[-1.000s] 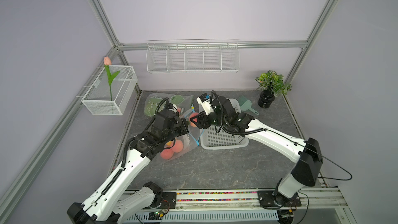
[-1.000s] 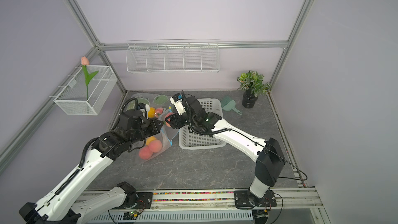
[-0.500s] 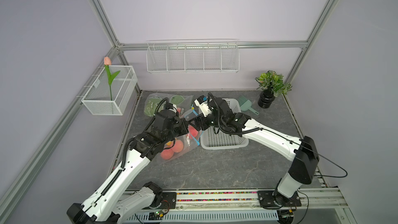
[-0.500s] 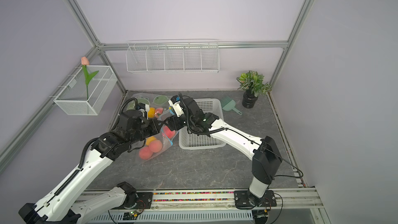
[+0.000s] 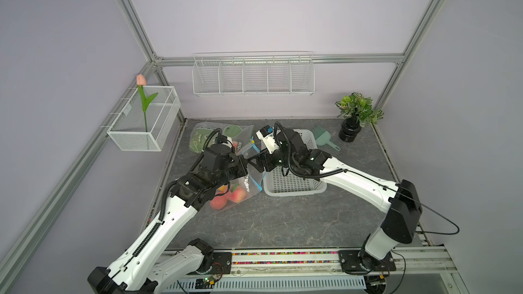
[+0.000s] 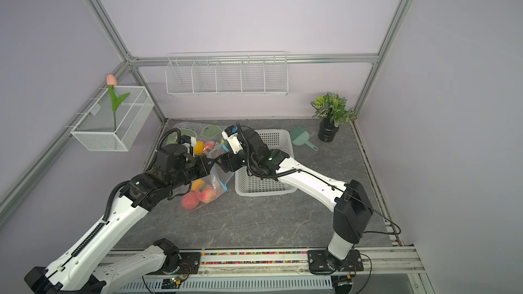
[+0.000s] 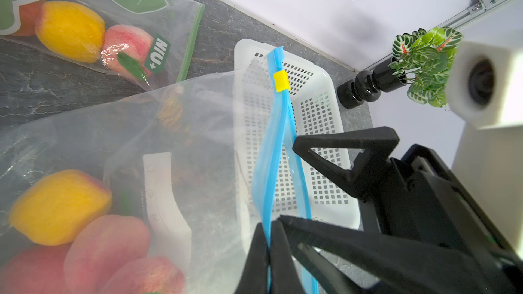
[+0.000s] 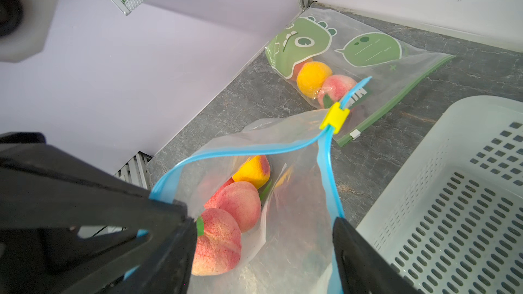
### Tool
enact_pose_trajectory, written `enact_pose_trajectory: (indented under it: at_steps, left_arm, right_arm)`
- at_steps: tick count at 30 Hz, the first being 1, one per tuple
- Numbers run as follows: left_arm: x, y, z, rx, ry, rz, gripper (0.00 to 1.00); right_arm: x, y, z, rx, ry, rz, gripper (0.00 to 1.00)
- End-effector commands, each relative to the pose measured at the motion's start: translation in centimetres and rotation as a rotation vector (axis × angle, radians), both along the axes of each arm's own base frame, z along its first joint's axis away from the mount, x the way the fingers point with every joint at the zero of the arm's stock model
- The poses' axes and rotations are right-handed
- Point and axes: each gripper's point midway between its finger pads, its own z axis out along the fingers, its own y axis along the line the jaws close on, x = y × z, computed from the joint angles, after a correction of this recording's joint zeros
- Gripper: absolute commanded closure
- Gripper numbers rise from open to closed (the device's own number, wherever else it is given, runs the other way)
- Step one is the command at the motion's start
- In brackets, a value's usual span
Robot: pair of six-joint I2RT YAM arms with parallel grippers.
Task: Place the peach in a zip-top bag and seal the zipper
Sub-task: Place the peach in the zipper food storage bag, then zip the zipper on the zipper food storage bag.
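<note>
Pinching gripper: left gripper (image 7: pixel 267 240), one, clamped on the blue zipper (image 7: pixel 276 125) of the bag (image 7: pixel 198 114).
Spread gripper: right gripper (image 8: pixel 264 222), one, jaws wide, gripping nothing. Its fingers straddle the bag mouth, one tip just beside the left gripper's tips.
Bags: two. The held bag hangs from the left gripper's tips, with its bottom on the table (image 5: pixel 283 222) under that arm. The green bag (image 8: pixel 376 49) lies flat beyond both grippers' tips.
Peaches (image 8: pixel 240 205): inside the held bag, below the right gripper's fingers. Right wrist view gives one yellow and two pink, clear. Left wrist view gives one yellow and three pink shapes through the film. The green bag holds three more.
Slider (image 8: pixel 335 117): one, yellow, at the zipper end far from the left gripper. The mouth is open between them.
Basket (image 5: pixel 291 192): one, white, under the right wrist, just beside the bag.
Plant (image 5: pixel 358 111), scoop (image 5: pixel 322 137): one each, behind the right arm.
Views: left wrist view has the zipper edge-on, strips close together. Right wrist view has the mouth as a gaping loop. Both top views show the grippers meeting tip to tip.
</note>
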Motion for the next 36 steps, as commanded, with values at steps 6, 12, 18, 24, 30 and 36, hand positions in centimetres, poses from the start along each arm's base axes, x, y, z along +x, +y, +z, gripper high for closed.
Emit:
enact_pose_trajectory:
  at_steps: [6, 12, 18, 24, 30, 36]
  left_arm:
    - [-0.6, 0.4, 0.5, 0.035, -0.033, -0.029, 1.0]
    - [-1.8, 1.2, 1.4, 0.124, -0.079, -0.097, 1.0]
    - [-2.2, 2.3, 3.1, 0.226, -0.118, -0.17, 1.0]
    - [-2.5, 3.2, 5.2, 0.353, -0.201, -0.254, 1.0]
    - [-2.6, 2.8, 5.3, 0.384, -0.202, -0.37, 1.0]
    - [-2.6, 3.1, 5.0, 0.38, -0.189, -0.443, 1.0]
  right_arm:
    - [0.1, -2.7, 4.7, 0.059, -0.174, -0.037, 0.19]
    - [1.4, -5.3, 4.5, 0.035, -0.172, -0.067, 0.19]
    - [2.6, -7.9, 3.6, -0.037, -0.233, -0.064, 0.19]
    - [2.7, -8.2, 2.3, -0.139, -0.35, 0.056, 0.2]
    - [1.8, -7.3, 1.8, -0.172, -0.508, 0.221, 0.22]
    - [0.7, -6.7, 2.7, -0.164, -0.651, 0.355, 0.24]
